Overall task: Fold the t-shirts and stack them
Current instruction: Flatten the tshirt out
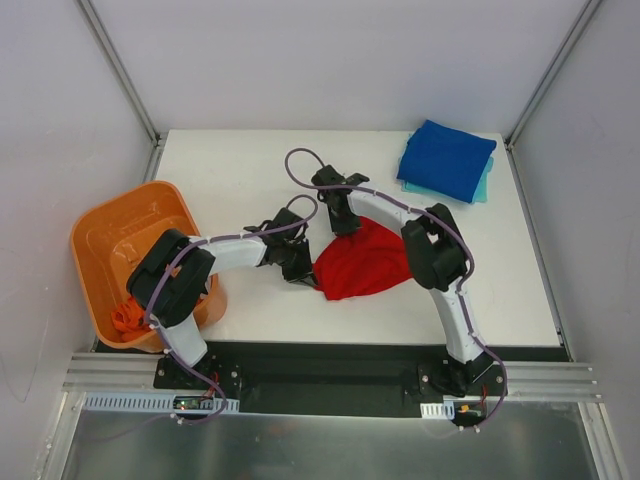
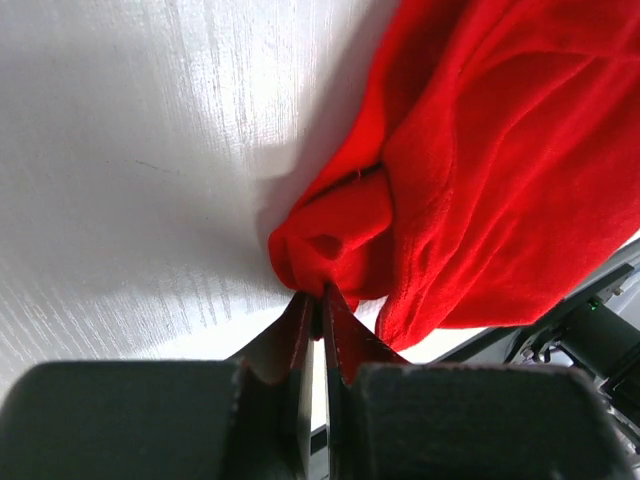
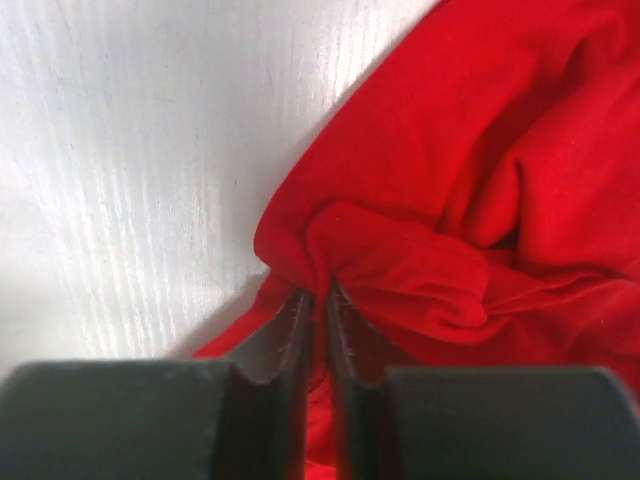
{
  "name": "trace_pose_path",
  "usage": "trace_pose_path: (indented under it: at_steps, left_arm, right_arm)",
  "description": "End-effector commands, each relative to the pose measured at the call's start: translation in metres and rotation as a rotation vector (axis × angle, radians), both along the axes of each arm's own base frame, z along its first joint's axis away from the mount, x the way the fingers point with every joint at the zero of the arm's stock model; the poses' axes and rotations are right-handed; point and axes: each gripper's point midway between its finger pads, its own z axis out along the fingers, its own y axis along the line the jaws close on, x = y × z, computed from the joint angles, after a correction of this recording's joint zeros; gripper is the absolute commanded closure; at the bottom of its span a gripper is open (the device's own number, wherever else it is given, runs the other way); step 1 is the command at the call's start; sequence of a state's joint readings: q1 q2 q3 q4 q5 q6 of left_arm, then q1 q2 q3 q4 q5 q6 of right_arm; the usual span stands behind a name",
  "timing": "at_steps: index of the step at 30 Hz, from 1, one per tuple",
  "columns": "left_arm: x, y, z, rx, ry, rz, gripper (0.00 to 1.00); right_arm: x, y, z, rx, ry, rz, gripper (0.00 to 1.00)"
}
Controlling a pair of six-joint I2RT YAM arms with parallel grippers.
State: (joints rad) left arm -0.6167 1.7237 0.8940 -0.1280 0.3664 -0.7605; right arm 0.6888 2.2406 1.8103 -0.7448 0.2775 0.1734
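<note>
Cloth of a bright red t-shirt (image 1: 362, 262) lies in a rumpled, rounded heap on the white table (image 1: 240, 170), caught at two edges; it is plain and soft, with deep creases running across it and no print showing. The left gripper (image 2: 318, 300) is clenched on a small bunched fold at the heap's left edge; its jaws are pressed together with a knot of red bulging just ahead of the tips, and the rest of the shirt spreads away to its right. The right gripper (image 3: 320, 300) is pinched on a fold at the far edge; its jaws stand almost together with red cloth between them and a rolled ridge of fabric gathered just beyond, while the body of the shirt falls off to its right and toward the arm bases. Well away from the right gripper, at the table's far right corner, a royal blue t-shirt (image 1: 445, 158) lies folded on a light teal t-shirt (image 1: 484, 186), of which only an edge shows. Well to the left of the left gripper stands an orange basket (image 1: 110, 240); an orange-red t-shirt (image 1: 128, 318) is bundled in its near corner.
</note>
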Motion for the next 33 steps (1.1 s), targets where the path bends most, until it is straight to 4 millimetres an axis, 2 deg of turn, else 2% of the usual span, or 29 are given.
trace_pose_path:
  at_steps: [1,3,4,6,7,8,9,10,11,12,13,14,15,16,18,19,20,21,22,24,25,26,27,28,30,33]
  left_arm:
    - [-0.001,0.009,0.000,0.048,-0.044,0.003,1.00]
    - [-0.002,0.012,0.005,0.047,-0.066,0.008,1.00]
    - [0.000,0.015,0.008,0.053,-0.083,0.019,1.00]
    - [0.001,0.017,0.019,0.042,-0.123,0.025,1.00]
    - [0.002,0.019,0.024,0.043,-0.146,0.028,1.00]
    - [0.008,0.021,0.038,0.037,-0.201,0.043,1.00]
    - [0.008,0.025,0.044,0.041,-0.226,0.050,1.00]
    - [0.011,0.028,0.061,0.030,-0.280,0.060,1.00]
    - [0.015,0.036,0.067,0.054,-0.323,0.082,1.00]
    - [0.016,0.041,0.076,0.063,-0.353,0.096,1.00]
    - [0.014,0.049,0.095,0.058,-0.403,0.111,1.00]
    - [0.019,0.058,0.106,0.080,-0.456,0.146,1.00]
    - [0.019,0.064,0.117,0.084,-0.499,0.157,1.00]
    - [0.015,0.074,0.143,0.063,-0.567,0.187,1.00]
    - [0.014,0.090,0.170,0.054,-0.664,0.243,1.00]
    - [0.011,0.095,0.184,0.032,-0.709,0.260,1.00]
    - [0.004,0.104,0.212,-0.027,-0.788,0.291,1.00]
    - [-0.001,0.107,0.228,-0.062,-0.830,0.304,1.00]
    - [-0.012,0.113,0.253,-0.129,-0.896,0.312,1.00]
    - [-0.026,0.115,0.285,-0.210,-0.969,0.295,1.00]
    - [-0.038,0.115,0.301,-0.269,-1.003,0.266,1.00]
    - [-0.046,0.115,0.320,-0.315,-1.039,0.251,1.00]
    - [-0.052,0.115,0.332,-0.345,-1.070,0.232,1.00]
    - [-0.062,0.112,0.342,-0.391,-1.088,0.191,1.00]
    - [-0.071,0.112,0.360,-0.430,-1.130,0.162,1.00]
    - [-0.073,0.112,0.367,-0.440,-1.142,0.155,1.00]
  right_arm:
    - [0.016,0.002,0.023,0.019,-0.083,-0.011,0.99]
    - [0.019,-0.005,0.048,0.019,-0.146,-0.013,0.99]
    - [0.022,-0.007,0.076,0.049,-0.206,-0.015,0.99]
    - [0.017,-0.018,0.093,0.060,-0.233,-0.010,0.99]
    - [0.013,-0.024,0.126,0.097,-0.283,-0.002,0.99]
    - [0.009,-0.031,0.138,0.107,-0.301,-0.001,0.99]
    - [0.002,-0.043,0.142,0.100,-0.305,-0.006,0.99]
    - [-0.006,-0.054,0.171,0.129,-0.362,-0.012,0.99]
    - [-0.011,-0.063,0.183,0.137,-0.387,-0.022,0.99]
    - [-0.019,-0.082,0.181,0.118,-0.390,-0.046,0.99]
    - [-0.028,-0.096,0.211,0.155,-0.460,-0.059,0.99]
    - [-0.034,-0.107,0.221,0.162,-0.485,-0.073,0.99]
    - [-0.040,-0.123,0.222,0.153,-0.493,-0.099,0.98]
    - [-0.053,-0.137,0.246,0.187,-0.552,-0.114,0.98]
    - [-0.067,-0.158,0.262,0.199,-0.600,-0.140,0.97]
    - [-0.084,-0.171,0.278,0.224,-0.644,-0.154,0.97]
    - [-0.091,-0.177,0.285,0.232,-0.671,-0.158,0.96]
    - [-0.100,-0.181,0.294,0.256,-0.695,-0.150,0.95]
    - [-0.117,-0.186,0.308,0.300,-0.740,-0.140,0.95]
    - [-0.135,-0.179,0.323,0.395,-0.763,-0.070,0.94]
    - [-0.151,-0.181,0.338,0.453,-0.809,-0.045,0.95]
    - [-0.160,-0.177,0.346,0.495,-0.820,-0.013,0.94]
    - [-0.172,-0.167,0.354,0.564,-0.818,0.055,0.93]
    - [-0.185,-0.166,0.366,0.617,-0.854,0.090,0.92]
    - [-0.204,-0.152,0.375,0.701,-0.841,0.193,0.90]
    - [-0.211,-0.154,0.375,0.698,-0.841,0.209,0.89]
